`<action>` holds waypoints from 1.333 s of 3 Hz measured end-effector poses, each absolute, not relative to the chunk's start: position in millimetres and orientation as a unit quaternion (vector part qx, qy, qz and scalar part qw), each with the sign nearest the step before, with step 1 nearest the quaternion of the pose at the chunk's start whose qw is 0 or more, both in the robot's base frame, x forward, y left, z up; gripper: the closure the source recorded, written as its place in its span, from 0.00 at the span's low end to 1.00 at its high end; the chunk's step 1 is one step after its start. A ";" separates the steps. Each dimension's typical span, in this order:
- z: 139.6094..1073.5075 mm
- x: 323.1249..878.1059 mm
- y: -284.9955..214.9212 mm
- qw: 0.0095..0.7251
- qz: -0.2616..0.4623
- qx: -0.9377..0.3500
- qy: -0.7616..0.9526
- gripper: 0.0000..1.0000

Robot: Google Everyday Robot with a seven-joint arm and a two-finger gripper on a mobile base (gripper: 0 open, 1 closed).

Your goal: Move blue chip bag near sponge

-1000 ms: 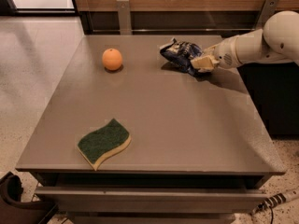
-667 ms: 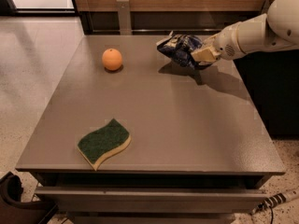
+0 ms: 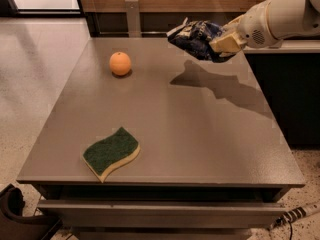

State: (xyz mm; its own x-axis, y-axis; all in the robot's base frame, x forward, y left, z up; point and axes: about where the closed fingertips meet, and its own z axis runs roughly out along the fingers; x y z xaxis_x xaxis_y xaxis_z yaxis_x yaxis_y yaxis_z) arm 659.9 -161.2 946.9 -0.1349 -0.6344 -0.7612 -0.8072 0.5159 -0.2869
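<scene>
The blue chip bag, crinkly navy foil with white print, hangs in the air above the far right part of the grey table. My gripper comes in from the right on a white arm and is shut on the bag's right end. The bag's shadow falls on the tabletop below it. The sponge, green top over a pale yellow base, lies flat near the front left edge of the table, far from the bag.
An orange fruit sits on the far left of the table. A dark cabinet stands to the right of the table. A wood-panelled wall with a metal post runs behind it.
The gripper has lifted the chip bag off the tabletop and raised it. The sponge and the orange have not moved.
</scene>
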 end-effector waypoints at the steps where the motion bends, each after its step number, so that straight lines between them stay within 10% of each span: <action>1: 986.3 617.5 -180.9 0.457 0.085 -0.483 0.742 1.00; 4: 965.3 495.9 -198.9 0.433 0.115 -0.505 0.738 1.00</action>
